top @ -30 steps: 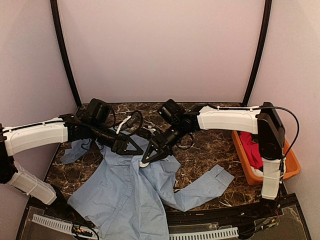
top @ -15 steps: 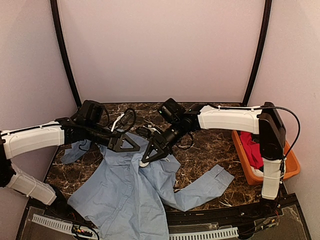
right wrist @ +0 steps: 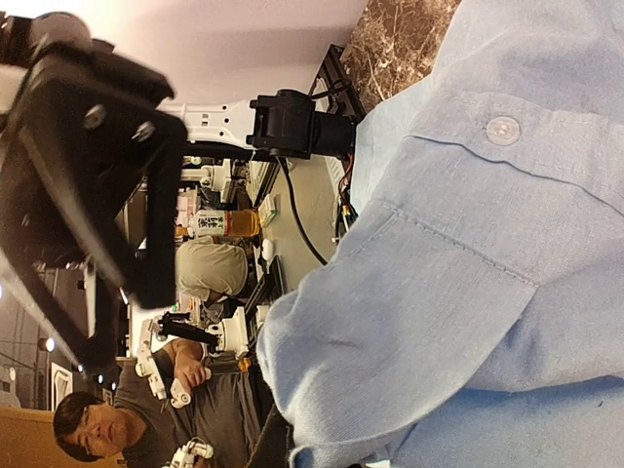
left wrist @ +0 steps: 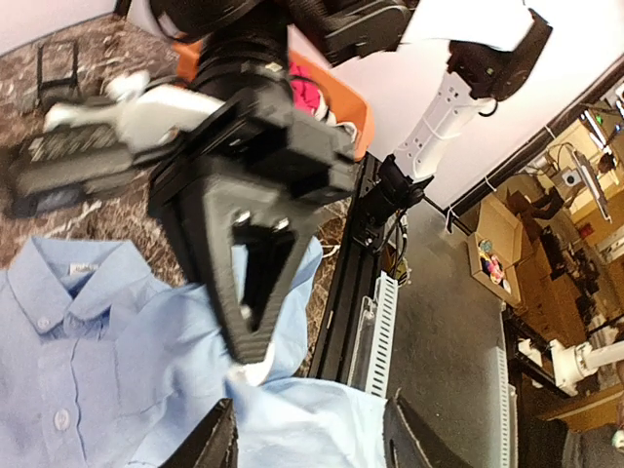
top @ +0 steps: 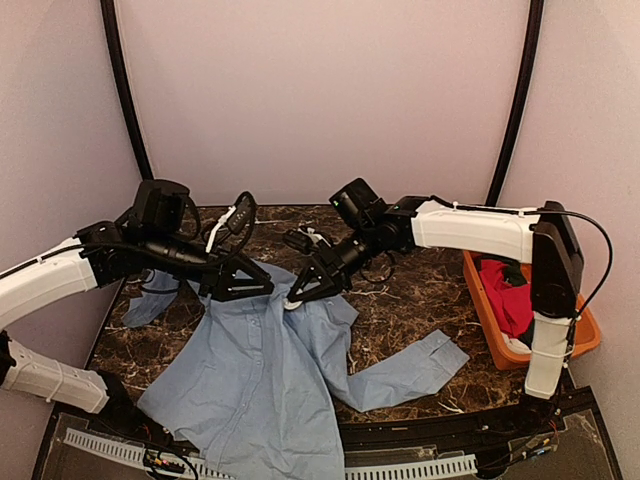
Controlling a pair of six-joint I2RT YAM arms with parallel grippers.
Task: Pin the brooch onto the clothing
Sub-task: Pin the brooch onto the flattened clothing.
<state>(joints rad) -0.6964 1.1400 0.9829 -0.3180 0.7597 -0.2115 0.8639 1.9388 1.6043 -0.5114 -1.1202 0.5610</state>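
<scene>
The right gripper (top: 296,297) is pressed together on a fold of the blue shirt (top: 250,370) — the left gripper (top: 262,286) hangs just beside it, fingers spread.

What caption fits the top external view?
Left gripper open, right gripper shut, close together above the light blue shirt on the marble table; orange bin at right.

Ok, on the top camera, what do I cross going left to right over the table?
left gripper → right gripper → shirt cuff → orange bin. The shirt itself is left out, since it spreads under both grippers.
</scene>
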